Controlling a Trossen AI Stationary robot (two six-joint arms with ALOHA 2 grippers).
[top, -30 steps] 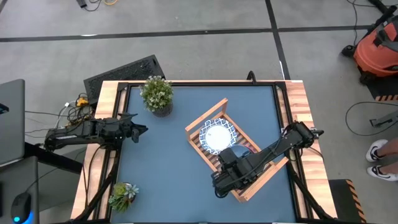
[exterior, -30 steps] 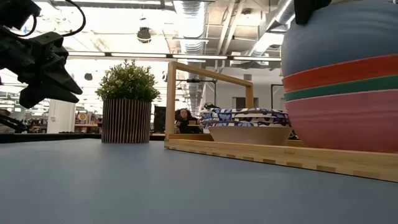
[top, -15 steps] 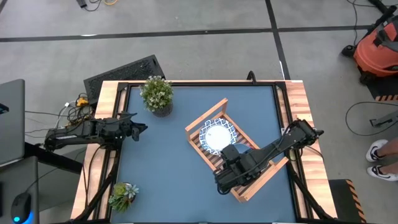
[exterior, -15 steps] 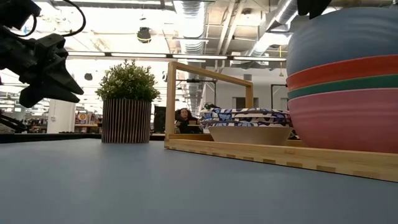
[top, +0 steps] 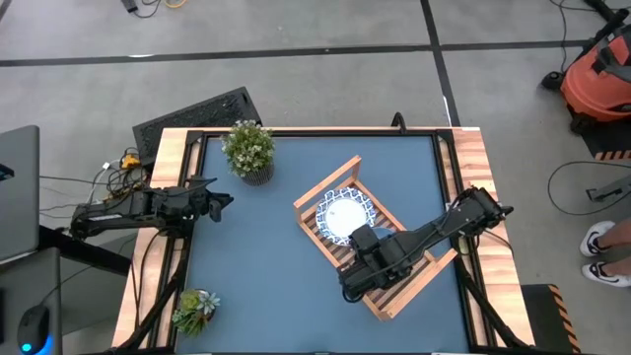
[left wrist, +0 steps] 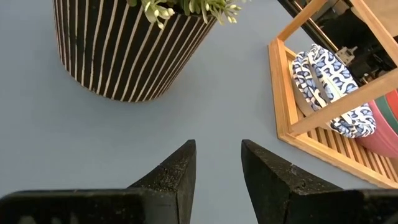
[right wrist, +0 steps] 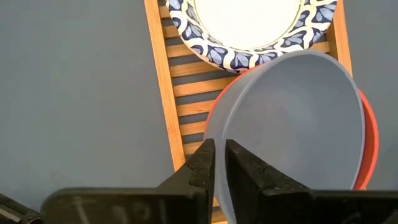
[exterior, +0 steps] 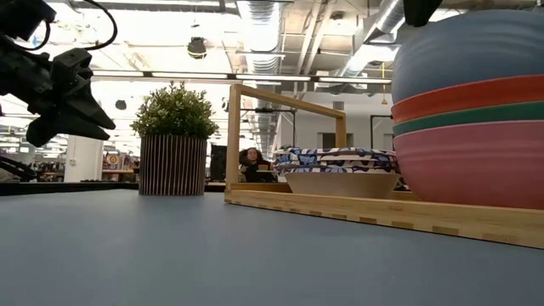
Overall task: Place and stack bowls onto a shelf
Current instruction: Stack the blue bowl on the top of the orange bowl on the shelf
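The light-wood shelf [top: 330, 179] lies slantwise on the blue table, right of its middle. At its far end sit white bowls with blue patterned rims [top: 345, 215] [exterior: 340, 161]. At its near end a light blue bowl [exterior: 476, 51] tops a stack of a red bowl [exterior: 459, 98], a green bowl [exterior: 459, 119] and a pink bowl [exterior: 476, 166]. My right gripper [right wrist: 219, 149] stands over this stack, shut on the light blue bowl [right wrist: 292, 118]. My left gripper [top: 225, 202] [left wrist: 217, 146] hovers open at the table's left edge, holding nothing. My right gripper has the light blue bowl's rim [right wrist: 210, 132] between its two fingers, one finger inside the bowl and one outside. The fingers come from above, pointing down. The bowl rests nested in the red bowl [right wrist: 372, 137] on top of the stack.
A potted plant in a striped pot [top: 248, 150] [left wrist: 124, 50] stands at the far left of the table. A smaller plant [top: 195, 311] sits at the near left corner. Bare blue table lies between the shelf and the left arm. A person [exterior: 251, 161] sits far behind.
The light blue bowl has shifted a little sideways on the stack under my right gripper, staying on top of the red bowl.
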